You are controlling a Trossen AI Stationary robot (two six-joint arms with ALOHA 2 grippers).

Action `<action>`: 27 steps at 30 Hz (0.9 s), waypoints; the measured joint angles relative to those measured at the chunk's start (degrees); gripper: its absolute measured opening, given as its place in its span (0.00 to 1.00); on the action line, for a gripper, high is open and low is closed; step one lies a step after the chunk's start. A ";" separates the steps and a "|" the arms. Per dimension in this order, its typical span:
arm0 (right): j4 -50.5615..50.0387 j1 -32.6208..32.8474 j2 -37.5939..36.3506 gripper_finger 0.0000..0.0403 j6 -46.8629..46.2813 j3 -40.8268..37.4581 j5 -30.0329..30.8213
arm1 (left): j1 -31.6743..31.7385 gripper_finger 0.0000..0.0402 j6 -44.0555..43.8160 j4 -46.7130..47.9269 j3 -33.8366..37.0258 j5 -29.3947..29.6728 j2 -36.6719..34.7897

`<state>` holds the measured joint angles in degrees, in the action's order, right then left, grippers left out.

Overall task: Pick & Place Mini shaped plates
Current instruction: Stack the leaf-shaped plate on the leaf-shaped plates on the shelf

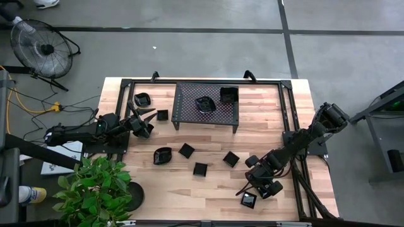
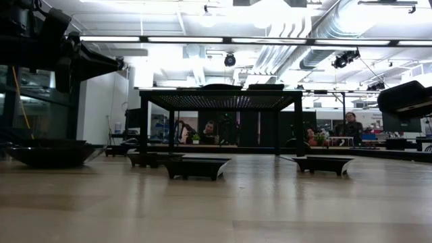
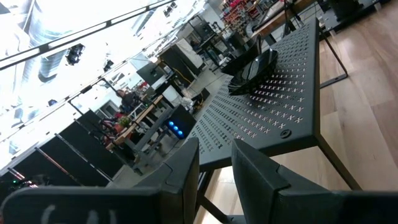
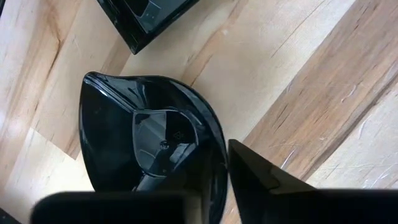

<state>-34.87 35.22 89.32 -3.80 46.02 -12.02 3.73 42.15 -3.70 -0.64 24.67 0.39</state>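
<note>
Several glossy black mini plates lie flat on the wooden table [image 1: 208, 189], among them square ones [image 1: 186, 150] [image 1: 231, 159] and a round one [image 1: 163, 155]. Two more sit on top of the perforated rack [image 1: 189, 110]: a round one [image 1: 205, 104] and a square one [image 1: 228, 94]. My right gripper [image 1: 264, 186] points steeply down near the table's near right corner, shut on a leaf-shaped plate [image 4: 149, 149]. A square plate [image 1: 249, 200] lies just to the near side of it. My left gripper [image 1: 144, 123] hovers level at the left, open and holding nothing, facing the rack [image 3: 273, 93]. My right gripper has the leaf-shaped plate's rim [image 4: 214, 168] between its two fingers, one finger [image 4: 267, 186] outside the rim and the other over the plate's hollow. The fingers come from above, slanting steeply down. The plate lies flat on the table, bottom down.
The rack stands on legs at the table's far middle, inside a black frame [image 1: 287, 107] that runs along the table's edges. A potted plant [image 1: 95, 186] stands at the near left corner. Bare wood lies between the scattered plates and the near edge.
</note>
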 joint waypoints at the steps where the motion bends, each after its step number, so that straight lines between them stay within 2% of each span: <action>1: 0.00 0.00 0.00 0.09 0.05 -0.02 -0.12 | 0.01 0.23 -0.02 0.00 0.00 0.00 -0.01; 5: -0.12 0.00 -0.07 0.01 0.18 0.02 -0.50 | 0.02 0.23 0.00 0.00 0.00 0.00 -0.01; 13: -2.43 -0.38 -0.07 0.00 -6.94 1.18 -1.35 | 0.02 0.23 0.00 0.00 0.00 0.00 0.00; 21: -13.80 -0.97 -0.07 0.00 -6.68 9.98 -0.54 | 0.01 0.23 -0.01 0.00 0.00 0.00 0.01; 27: -19.43 -3.95 -0.07 0.00 -6.69 17.30 -0.34 | 0.01 0.23 -0.01 0.00 0.00 0.00 0.01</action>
<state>-54.31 31.28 89.25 -10.50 63.32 -12.36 3.74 42.14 -3.70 -0.64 24.66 0.40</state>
